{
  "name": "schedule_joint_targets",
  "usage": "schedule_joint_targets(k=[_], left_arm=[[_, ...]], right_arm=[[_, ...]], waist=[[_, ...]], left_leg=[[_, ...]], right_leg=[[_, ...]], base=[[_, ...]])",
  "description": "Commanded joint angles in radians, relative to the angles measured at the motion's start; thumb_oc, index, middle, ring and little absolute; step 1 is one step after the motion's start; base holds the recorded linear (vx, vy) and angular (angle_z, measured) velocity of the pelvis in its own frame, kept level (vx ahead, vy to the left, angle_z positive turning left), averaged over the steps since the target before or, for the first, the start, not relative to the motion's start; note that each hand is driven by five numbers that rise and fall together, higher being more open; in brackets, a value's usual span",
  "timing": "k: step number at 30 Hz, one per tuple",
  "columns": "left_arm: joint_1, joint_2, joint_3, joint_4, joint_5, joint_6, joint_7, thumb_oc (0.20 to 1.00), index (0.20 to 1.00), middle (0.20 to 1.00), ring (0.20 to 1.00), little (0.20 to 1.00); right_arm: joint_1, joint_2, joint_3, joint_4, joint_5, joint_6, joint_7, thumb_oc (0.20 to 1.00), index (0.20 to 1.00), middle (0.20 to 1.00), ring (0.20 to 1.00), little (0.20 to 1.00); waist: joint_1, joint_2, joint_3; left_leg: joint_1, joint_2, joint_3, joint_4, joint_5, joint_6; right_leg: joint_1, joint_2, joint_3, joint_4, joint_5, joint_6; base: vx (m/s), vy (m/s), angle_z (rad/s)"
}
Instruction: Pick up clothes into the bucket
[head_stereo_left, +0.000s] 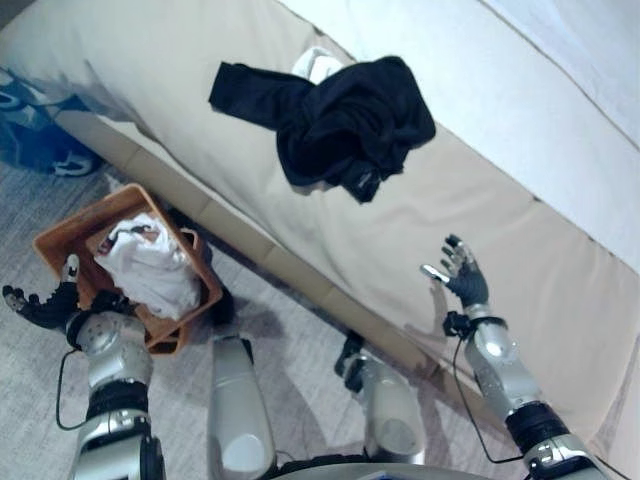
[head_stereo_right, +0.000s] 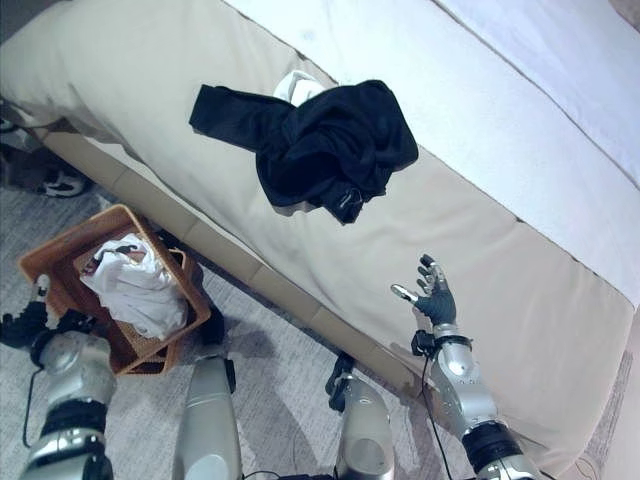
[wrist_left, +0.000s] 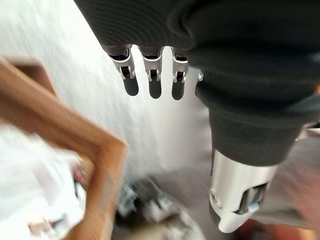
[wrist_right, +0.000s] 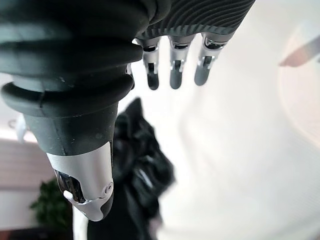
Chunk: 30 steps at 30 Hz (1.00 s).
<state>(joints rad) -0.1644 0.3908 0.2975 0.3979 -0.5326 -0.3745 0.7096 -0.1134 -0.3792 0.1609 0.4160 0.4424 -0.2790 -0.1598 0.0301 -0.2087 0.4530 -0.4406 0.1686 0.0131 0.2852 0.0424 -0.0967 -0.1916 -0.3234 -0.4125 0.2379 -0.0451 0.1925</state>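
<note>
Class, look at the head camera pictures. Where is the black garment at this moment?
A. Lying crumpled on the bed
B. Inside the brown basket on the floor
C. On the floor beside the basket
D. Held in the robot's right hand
A. The black garment lies bunched on the bed; the brown basket holds white clothes, and the right hand is open and holds nothing.

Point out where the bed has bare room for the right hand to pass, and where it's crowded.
Bare bed cover lies all round the open right hand, up to the black clothes; another bare stretch lies between that pile and the bed's floor-side edge. Crowded: the pile itself, with a white garment under it, and the basket, already holding white clothes, beside the open left hand.
</note>
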Motion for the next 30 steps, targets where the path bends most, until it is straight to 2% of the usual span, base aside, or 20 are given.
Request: schedule_joint_targets(k=[1,7,10,12,13,17,19,20,22,25,26,28,29,30], left_arm=[[0.016,0.025,-0.057,-0.086,0.137,-0.081,-0.1,1.0,1.0,1.0,1.0,1.0],[0.051,0.021,-0.175,-0.245,0.052,-0.128,-0.377,1.0,1.0,1.0,1.0,1.0],[0.068,0.009,-0.224,-0.303,0.001,-0.111,-0.499,1.0,1.0,1.0,1.0,1.0],[0.078,0.006,-0.255,-0.327,-0.037,-0.106,-0.555,1.0,1.0,1.0,1.0,1.0],[0.105,0.01,-0.282,-0.34,-0.023,-0.091,-0.601,1.0,1.0,1.0,1.0,1.0],[0.151,-0.008,-0.31,-0.331,-0.036,-0.065,-0.645,1.0,1.0,1.0,1.0,1.0],[0.173,-0.01,-0.33,-0.314,-0.027,-0.045,-0.665,1.0,1.0,1.0,1.0,1.0],[0.184,-0.019,-0.343,-0.289,-0.028,-0.032,-0.679,1.0,1.0,1.0,1.0,1.0],[0.188,-0.027,-0.357,-0.273,-0.02,-0.026,-0.682,1.0,1.0,1.0,1.0,1.0],[0.214,-0.031,-0.381,-0.233,0.022,-0.008,-0.69,1.0,1.0,1.0,1.0,1.0],[0.22,-0.035,-0.391,-0.214,0.03,-0.003,-0.689,1.0,1.0,1.0,1.0,1.0],[0.223,-0.056,-0.405,-0.178,-0.001,0.005,-0.694,1.0,1.0,1.0,1.0,1.0],[0.229,-0.063,-0.415,-0.161,-0.001,0.012,-0.692,1.0,1.0,1.0,1.0,1.0],[0.243,-0.058,-0.423,-0.149,0.02,0.014,-0.693,1.0,1.0,1.0,1.0,1.0]], right_arm=[[-0.001,-0.018,-0.071,0.026,-0.023,-0.025,-0.009,1.0,1.0,1.0,1.0,1.0],[-0.004,-0.013,-0.122,0.022,-0.032,-0.029,0.012,1.0,1.0,1.0,1.0,1.0],[0.0,-0.02,-0.138,0.005,-0.13,-0.018,0.005,1.0,1.0,1.0,1.0,1.0],[-0.019,-0.027,-0.115,-0.009,-0.226,0.0,-0.008,1.0,1.0,1.0,1.0,1.0],[-0.029,-0.026,-0.108,-0.002,-0.276,0.015,-0.008,1.0,1.0,1.0,1.0,1.0],[-0.06,-0.02,-0.075,0.017,-0.32,0.024,-0.001,1.0,1.0,1.0,1.0,1.0],[-0.091,-0.032,-0.039,0.01,-0.373,0.037,-0.002,1.0,1.0,1.0,1.0,1.0],[-0.107,-0.039,-0.015,-0.007,-0.403,0.042,-0.005,1.0,1.0,1.0,1.0,1.0],[-0.11,-0.037,-0.011,-0.014,-0.398,0.042,-0.007,1.0,1.0,1.0,1.0,1.0],[-0.116,-0.035,0.004,-0.026,-0.4,0.04,-0.008,1.0,1.0,1.0,1.0,1.0],[-0.131,-0.038,0.018,-0.025,-0.406,0.038,-0.012,1.0,1.0,1.0,1.0,1.0],[-0.152,-0.038,0.037,-0.013,-0.413,0.043,-0.019,1.0,1.0,1.0,1.0,1.0],[-0.168,-0.034,0.045,0.003,-0.415,0.045,-0.026,1.0,1.0,1.0,1.0,1.0],[-0.205,-0.037,0.06,0.026,-0.427,0.049,-0.035,1.0,1.0,1.0,1.0,1.0]], waist=[[0.009,0.027,-0.097],[-0.006,0.059,-0.159],[-0.016,0.076,-0.184],[-0.022,0.085,-0.179],[-0.03,0.09,-0.183],[-0.046,0.096,-0.219],[-0.064,0.106,-0.237],[-0.077,0.117,-0.253],[-0.081,0.122,-0.263],[-0.082,0.138,-0.276],[-0.067,0.142,-0.267],[-0.046,0.144,-0.257],[-0.033,0.145,-0.258],[-0.024,0.154,-0.265]], left_leg=[[0.007,-0.013,-0.012,-0.035,-0.018,0.026],[0.119,-0.015,0.02,-0.107,-0.009,0.025],[0.189,-0.015,0.057,-0.136,-0.017,0.03],[0.239,0.012,0.1,-0.124,-0.03,0.033],[0.284,0.026,0.126,-0.118,-0.041,0.03],[0.348,0.047,0.164,-0.136,-0.046,0.022],[0.374,0.076,0.18,-0.142,-0.04,0.008],[0.397,0.101,0.191,-0.148,-0.032,-0.003],[0.401,0.113,0.193,-0.149,-0.021,-0.008],[0.392,0.165,0.169,-0.064,0.025,-0.022],[0.38,0.157,0.107,0.001,0.053,-0.023],[0.35,0.105,0.001,0.044,0.077,-0.026],[0.332,0.068,-0.047,0.013,0.062,-0.024],[0.316,0.045,-0.069,-0.101,0.034,-0.02]], right_leg=[[-0.001,-0.046,-0.02,-0.108,0.199,0.037],[0.058,-0.051,0.006,-0.14,0.207,0.04],[0.052,-0.068,0.024,-0.105,0.208,0.045],[0.041,-0.072,0.02,-0.041,0.21,0.047],[0.06,-0.054,0.034,-0.047,0.192,0.042],[0.089,-0.027,0.065,-0.079,0.161,0.033],[0.096,0.001,0.096,-0.08,0.139,0.024],[0.1,0.03,0.12,-0.08,0.113,0.009],[0.101,0.048,0.132,-0.081,0.103,-0.002],[0.126,0.112,0.158,-0.086,0.06,-0.045],[0.131,0.13,0.177,-0.078,0.053,-0.061],[0.15,0.134,0.19,-0.081,0.044,-0.07],[0.158,0.13,0.196,-0.089,0.042,-0.066],[0.166,0.124,0.2,-0.102,0.041,-0.054]], base=[[0.04,-0.003,0.05],[0.07,0.024,-0.03],[0.06,0.036,-0.31],[0.03,-0.014,-0.43],[0.07,-0.047,-0.5],[0.13,-0.093,-0.88],[0.09,-0.179,-0.64],[0.09,-0.173,-0.26],[0.07,-0.163,-0.28],[0.09,-0.217,-0.21],[0.06,-0.143,-0.23],[0.04,-0.077,-0.63],[0.12,0.007,-0.54],[0.14,0.065,-0.04]])
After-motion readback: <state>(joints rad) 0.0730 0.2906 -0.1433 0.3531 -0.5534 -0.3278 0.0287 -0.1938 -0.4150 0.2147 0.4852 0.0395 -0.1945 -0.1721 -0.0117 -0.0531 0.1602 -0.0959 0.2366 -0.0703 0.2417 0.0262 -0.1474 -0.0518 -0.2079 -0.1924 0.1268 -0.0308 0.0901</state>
